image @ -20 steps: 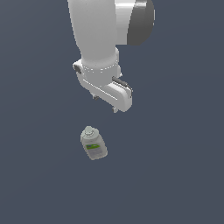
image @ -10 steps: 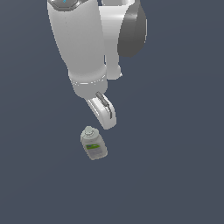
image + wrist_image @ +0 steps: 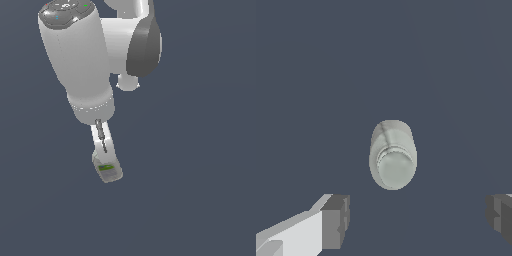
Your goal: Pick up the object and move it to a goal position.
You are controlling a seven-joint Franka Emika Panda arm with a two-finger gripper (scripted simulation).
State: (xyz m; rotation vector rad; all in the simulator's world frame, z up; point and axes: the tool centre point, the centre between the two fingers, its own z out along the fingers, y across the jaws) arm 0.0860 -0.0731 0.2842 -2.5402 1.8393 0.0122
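The bottle [image 3: 393,154] lies alone on the bare dark floor [image 3: 200,200], nothing else near it. The gripper [image 3: 416,217] hangs above with its fingers [image 3: 336,220] spread wider than the bottle, leaving open floor on both sides of it

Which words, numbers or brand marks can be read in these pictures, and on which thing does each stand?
None can be read.
bottle: it has a green label patch, but any print on it is too small and blurred to read in the exterior view; the wrist view shows only the cap end.
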